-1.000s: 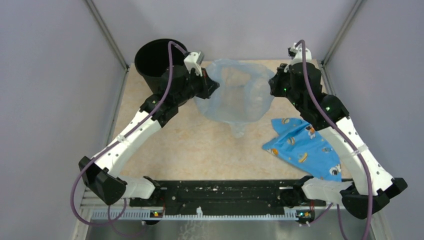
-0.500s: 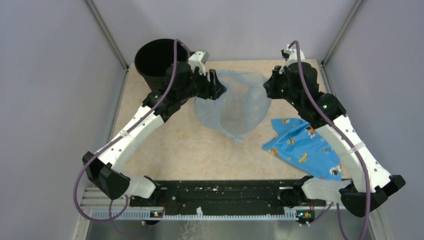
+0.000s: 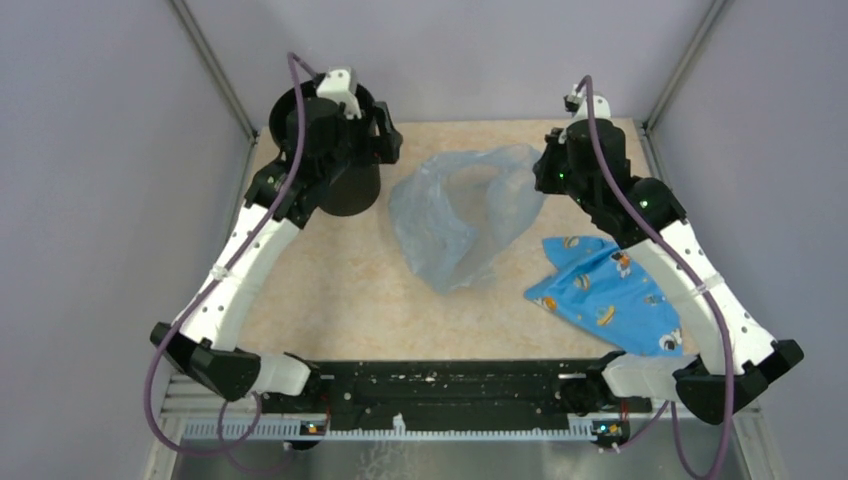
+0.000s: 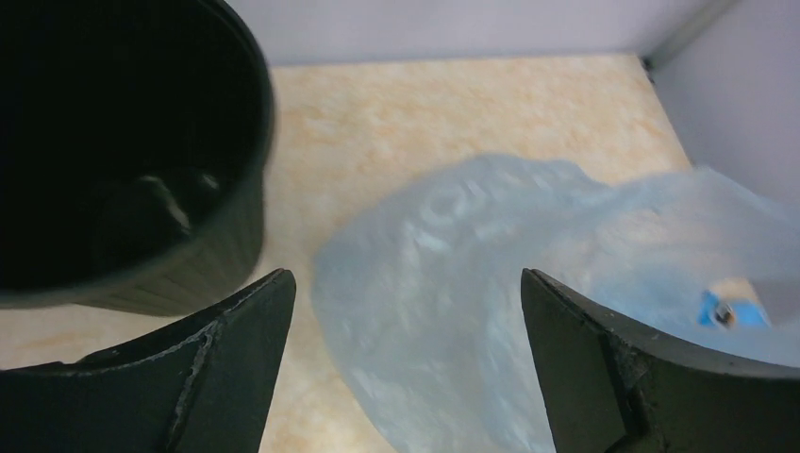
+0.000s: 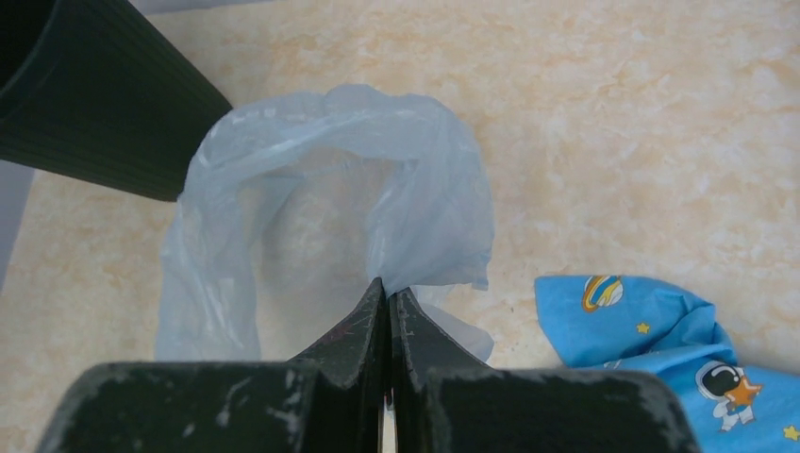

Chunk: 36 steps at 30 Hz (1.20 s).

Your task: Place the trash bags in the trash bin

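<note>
The trash bag [image 3: 462, 215] is a pale grey-blue film hanging from my right gripper between the arms, its mouth gaping; it also shows in both wrist views [image 4: 528, 274] [image 5: 330, 189]. The round black trash bin [image 3: 352, 190] stands at the back left, largely hidden under my left arm, with its rim and dark inside [image 4: 113, 142] in the left wrist view. My left gripper [image 3: 390, 135] [image 4: 406, 276] hangs open beside the bin, apart from the bag, with nothing between its fingers. My right gripper [image 3: 540, 172] [image 5: 387, 288] is shut on the bag's right edge.
A blue patterned cloth [image 3: 605, 295] [image 5: 660, 330] lies on the table in front of my right gripper, just right of the bag. Grey walls and metal corner posts close in the table on the left, right and back.
My left gripper opened, let go of the bag and swung back-left to the bin. The bag's left side sagged. The right gripper kept its hold.
</note>
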Each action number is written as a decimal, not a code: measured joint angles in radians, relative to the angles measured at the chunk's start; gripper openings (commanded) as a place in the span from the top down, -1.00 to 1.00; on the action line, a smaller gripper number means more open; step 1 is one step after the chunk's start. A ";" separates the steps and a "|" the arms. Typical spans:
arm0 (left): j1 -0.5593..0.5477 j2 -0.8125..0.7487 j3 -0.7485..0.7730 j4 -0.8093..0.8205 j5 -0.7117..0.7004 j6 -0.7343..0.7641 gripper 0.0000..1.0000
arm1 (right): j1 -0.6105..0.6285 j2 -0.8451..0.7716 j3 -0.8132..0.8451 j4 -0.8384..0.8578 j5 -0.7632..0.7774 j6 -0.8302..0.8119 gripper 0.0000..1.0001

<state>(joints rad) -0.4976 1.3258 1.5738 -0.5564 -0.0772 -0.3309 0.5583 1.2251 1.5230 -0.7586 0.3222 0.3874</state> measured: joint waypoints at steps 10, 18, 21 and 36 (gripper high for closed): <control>0.077 0.387 0.449 -0.043 -0.210 0.148 -0.68 | 0.000 -0.001 0.111 -0.010 -0.023 0.002 1.00; 0.112 0.618 0.562 -0.173 -0.262 0.190 -0.29 | 0.000 -0.031 0.183 -0.051 -0.010 -0.002 1.00; 0.119 0.640 0.564 -0.216 -0.261 0.200 -0.23 | 0.000 -0.058 0.221 -0.057 0.010 -0.003 1.00; 0.119 0.656 0.580 -0.245 -0.257 0.242 0.36 | 0.000 -0.044 0.366 -0.098 0.081 -0.041 1.00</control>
<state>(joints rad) -0.3790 1.9820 2.1536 -0.8013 -0.3347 -0.0891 0.5579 1.1812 1.8893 -0.8566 0.4034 0.3466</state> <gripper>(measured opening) 0.382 0.004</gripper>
